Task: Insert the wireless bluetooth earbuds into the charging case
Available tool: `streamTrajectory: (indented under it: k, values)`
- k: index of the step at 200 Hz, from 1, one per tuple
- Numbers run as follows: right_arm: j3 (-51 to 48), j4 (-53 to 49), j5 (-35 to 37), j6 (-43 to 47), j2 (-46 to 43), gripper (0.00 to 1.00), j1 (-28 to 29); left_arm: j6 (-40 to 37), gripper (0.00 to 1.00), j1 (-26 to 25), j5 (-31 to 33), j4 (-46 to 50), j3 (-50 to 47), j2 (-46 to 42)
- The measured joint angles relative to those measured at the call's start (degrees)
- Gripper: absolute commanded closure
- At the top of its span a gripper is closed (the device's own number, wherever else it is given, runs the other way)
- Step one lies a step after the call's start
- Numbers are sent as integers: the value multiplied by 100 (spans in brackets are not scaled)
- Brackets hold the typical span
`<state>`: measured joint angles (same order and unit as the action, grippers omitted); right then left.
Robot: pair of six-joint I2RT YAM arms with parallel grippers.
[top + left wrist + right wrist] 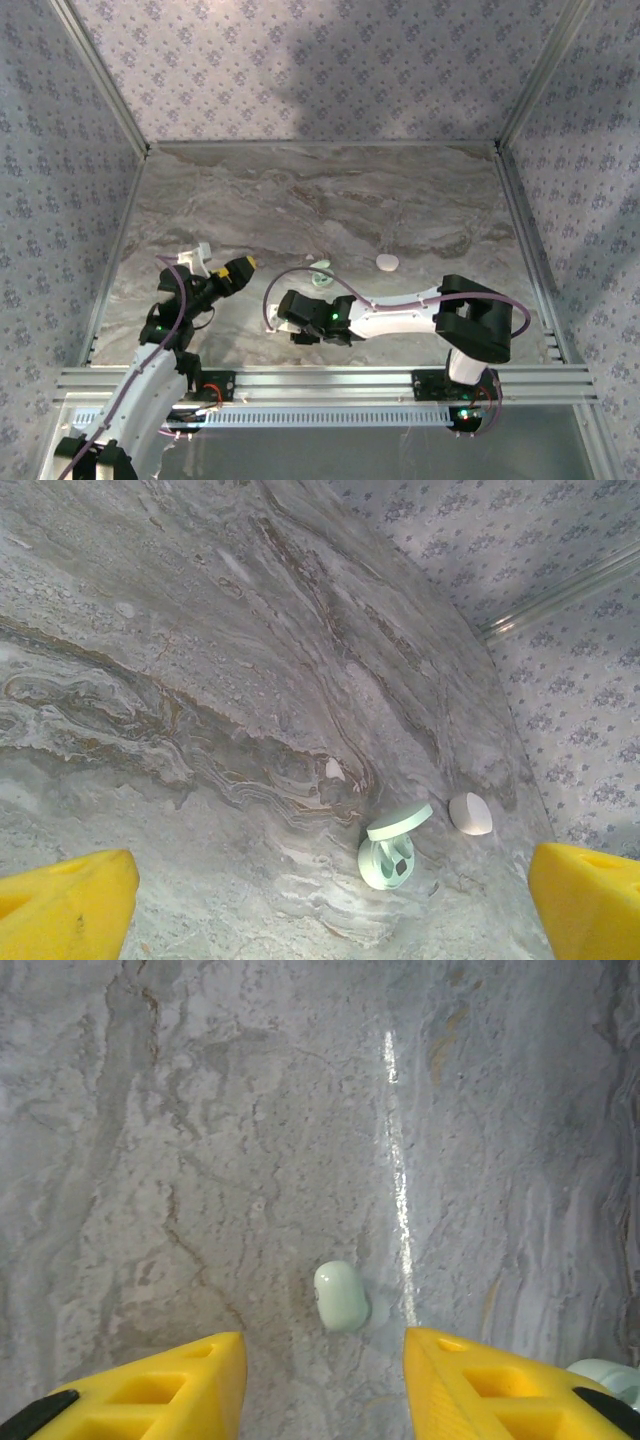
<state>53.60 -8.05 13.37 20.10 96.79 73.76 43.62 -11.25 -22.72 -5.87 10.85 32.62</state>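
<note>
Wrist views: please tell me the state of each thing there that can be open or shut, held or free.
charging case: open, lid raised, resting on the table
white pod: looks shut, lying free beside the case
earbud: lying free on the table, outside the case
left gripper: open, empty
right gripper: open, empty, earbud just ahead of it
</note>
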Motion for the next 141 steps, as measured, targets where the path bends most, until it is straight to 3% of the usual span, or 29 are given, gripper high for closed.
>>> streamTrajectory:
  k: [141]
  values:
    - [120, 101, 173, 354, 459, 57, -2, 0, 0, 0, 0, 11, 0, -37]
